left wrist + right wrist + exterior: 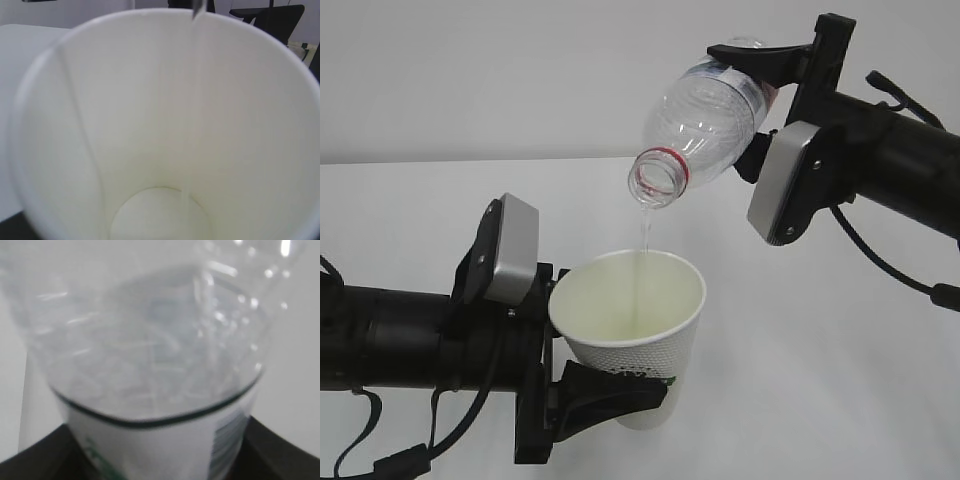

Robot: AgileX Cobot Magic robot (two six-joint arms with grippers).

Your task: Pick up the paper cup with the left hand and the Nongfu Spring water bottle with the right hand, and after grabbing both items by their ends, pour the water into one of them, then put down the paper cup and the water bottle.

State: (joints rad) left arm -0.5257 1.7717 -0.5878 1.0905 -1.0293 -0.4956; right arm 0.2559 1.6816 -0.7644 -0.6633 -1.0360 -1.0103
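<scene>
I have the left tool [605,385] clamped on the lower body of the paper cup [632,320], mouth tipped up to catch the pour. My right tool [760,100] grips the Nongfu Spring water bottle [705,125] near its base, neck tilted down above the cup so the water [642,240] falls inside. Both hang above the tabletop [840,400], clear of any edge.

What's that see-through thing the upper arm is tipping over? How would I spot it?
Start at the black arm entering from the upper right; its end effector clamps a clear plastic bottle tilted mouth-down. A thin stream of water falls from it into the white paper cup below. Its transparent body and red neck ring set it apart.
</scene>
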